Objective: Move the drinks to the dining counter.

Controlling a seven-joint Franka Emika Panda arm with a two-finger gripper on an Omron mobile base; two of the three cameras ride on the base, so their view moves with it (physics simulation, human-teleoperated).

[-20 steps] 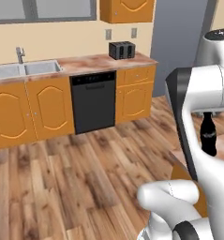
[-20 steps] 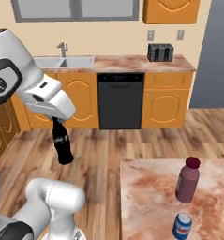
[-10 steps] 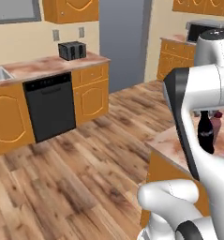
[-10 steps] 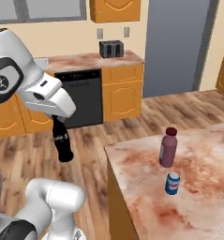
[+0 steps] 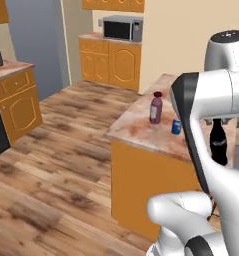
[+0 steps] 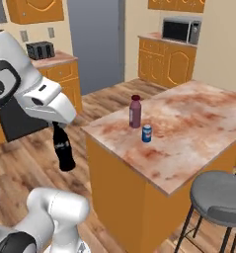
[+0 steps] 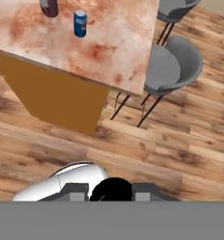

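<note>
Counter edge: I am seeing the dining counter (image 6: 188, 128) ending near the arm, wood floor (image 5: 51, 165) lying open to its left.
Stools: two grey stools (image 7: 172, 61) are standing against its right side.
Drinks: the maroon bottle (image 6: 135, 111) and blue can (image 6: 147, 133) are standing near the counter's corner, just apart.
Gripper: the gripper (image 6: 56, 126) is hanging beside the counter, closed on a dark cola bottle (image 6: 63, 148).

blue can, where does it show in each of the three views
Left base view: blue can right of centre, near the dining counter's front edge.
Right base view: centre, near the counter's left corner.
Hand view: top left.
Shared landmark: the purple bottle stands beside it in all three views.
</note>
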